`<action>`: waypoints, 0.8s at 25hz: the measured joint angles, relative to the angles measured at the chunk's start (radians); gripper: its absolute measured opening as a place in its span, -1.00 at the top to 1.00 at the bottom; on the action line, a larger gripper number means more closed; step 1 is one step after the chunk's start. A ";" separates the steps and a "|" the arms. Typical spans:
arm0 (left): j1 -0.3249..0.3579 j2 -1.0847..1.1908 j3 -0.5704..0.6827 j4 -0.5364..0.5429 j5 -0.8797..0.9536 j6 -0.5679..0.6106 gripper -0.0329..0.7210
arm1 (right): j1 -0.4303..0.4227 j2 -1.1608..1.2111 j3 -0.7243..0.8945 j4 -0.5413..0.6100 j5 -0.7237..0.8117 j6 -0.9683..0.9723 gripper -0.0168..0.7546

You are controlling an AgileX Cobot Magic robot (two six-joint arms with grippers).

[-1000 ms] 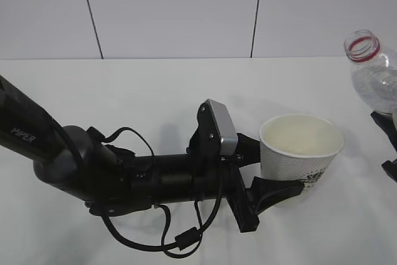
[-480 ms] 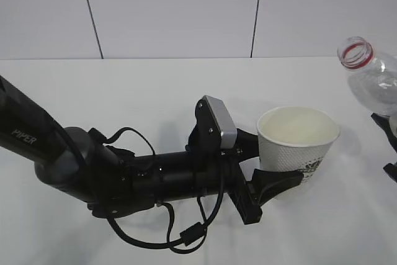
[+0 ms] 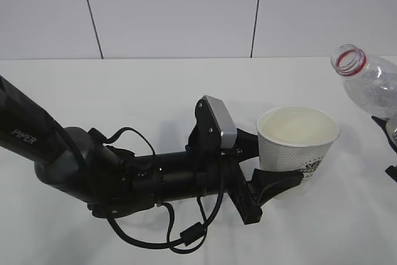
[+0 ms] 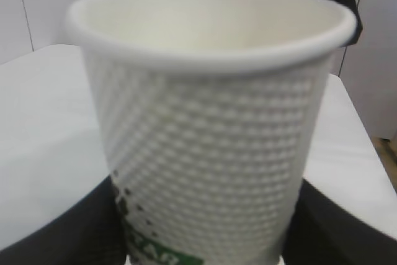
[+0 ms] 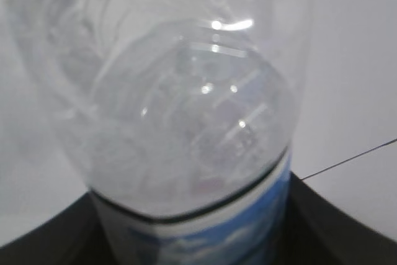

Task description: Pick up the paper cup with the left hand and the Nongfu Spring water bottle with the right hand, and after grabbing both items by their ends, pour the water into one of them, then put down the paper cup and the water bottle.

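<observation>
A plain white surface [image 3: 155, 91] is stretching under me, ending at a wall [image 3: 173, 10] of pale panels split by thin dark seams.

My left hand [image 3: 270, 169] is reaching in from the left side, lying low over the surface, with its jaws clamping the cup [image 3: 296, 145] near its base, one finger on each side. The cup is standing upright, mouth open to the top, its green print showing low on the side.

My right hand [image 3: 392, 147] is showing only at the right edge, and its jaws are gripping the bottle [image 3: 371, 88] around the label. The bottle is tilting, its uncapped red-ringed mouth leaning left toward the cup, above and to the right of the cup's rim and clear of it.
</observation>
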 joint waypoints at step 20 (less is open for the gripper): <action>0.000 0.000 0.000 0.000 0.000 0.000 -0.36 | 0.000 0.000 0.000 0.000 -0.046 -0.012 -0.21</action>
